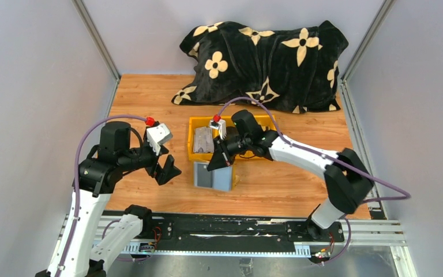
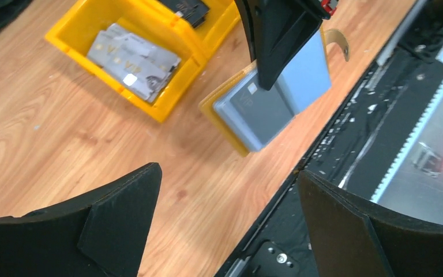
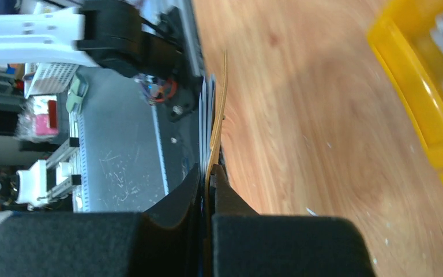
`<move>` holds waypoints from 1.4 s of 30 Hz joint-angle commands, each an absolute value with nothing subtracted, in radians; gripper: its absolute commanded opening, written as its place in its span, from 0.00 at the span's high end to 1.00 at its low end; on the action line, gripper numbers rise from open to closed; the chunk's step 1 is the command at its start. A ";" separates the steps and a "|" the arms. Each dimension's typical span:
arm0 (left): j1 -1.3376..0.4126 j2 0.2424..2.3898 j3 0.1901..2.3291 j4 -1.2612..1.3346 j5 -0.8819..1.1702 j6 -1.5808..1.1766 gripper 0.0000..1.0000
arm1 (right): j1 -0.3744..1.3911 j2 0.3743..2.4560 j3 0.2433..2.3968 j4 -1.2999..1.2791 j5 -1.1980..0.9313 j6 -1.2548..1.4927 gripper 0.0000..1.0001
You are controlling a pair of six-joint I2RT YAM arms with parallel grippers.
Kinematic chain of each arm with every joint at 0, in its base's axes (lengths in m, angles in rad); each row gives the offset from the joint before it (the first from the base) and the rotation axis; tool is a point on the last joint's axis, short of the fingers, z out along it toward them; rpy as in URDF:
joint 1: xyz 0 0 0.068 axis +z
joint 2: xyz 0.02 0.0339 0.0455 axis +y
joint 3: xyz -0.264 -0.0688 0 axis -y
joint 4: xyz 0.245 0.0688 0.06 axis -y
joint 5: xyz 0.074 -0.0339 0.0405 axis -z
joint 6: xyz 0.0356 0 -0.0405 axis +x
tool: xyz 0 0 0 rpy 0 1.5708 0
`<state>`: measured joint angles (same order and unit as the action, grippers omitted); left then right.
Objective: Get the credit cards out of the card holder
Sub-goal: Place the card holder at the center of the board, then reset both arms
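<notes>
With right gripper (image 1: pixel 217 163) clamped on the open card holder (image 1: pixel 213 176) just in front of the yellow bin (image 1: pixel 192 151), and left gripper (image 1: pixel 168 169) gaping wide at that bin's near left, recommended: pinch only the edge of the grey credit card (image 2: pixel 252 112), draw straight along its sleeve.

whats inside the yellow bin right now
A loose pile of silver cards lies in one compartment of the yellow bin, a black item in the next. The right arm covers the rest of the bin in the top view, so that part cannot be seen.
</notes>
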<state>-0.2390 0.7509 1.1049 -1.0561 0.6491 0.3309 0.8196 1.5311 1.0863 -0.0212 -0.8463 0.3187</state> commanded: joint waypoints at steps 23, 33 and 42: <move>-0.223 0.667 0.914 -0.829 0.297 0.292 0.00 | 0.776 1.654 1.090 -0.261 -0.531 0.216 0.48; -0.139 0.710 0.865 -0.723 0.303 0.246 0.00 | 0.752 1.382 1.099 -0.352 -0.308 0.190 0.22; 0.087 0.902 0.686 -0.320 0.307 0.197 0.00 | 0.320 1.019 0.845 -0.294 0.226 0.407 0.16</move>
<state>0.0319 0.8238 0.7551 -0.5575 0.3126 0.2398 0.4965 1.0851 0.9733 -0.2718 -0.0555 0.2878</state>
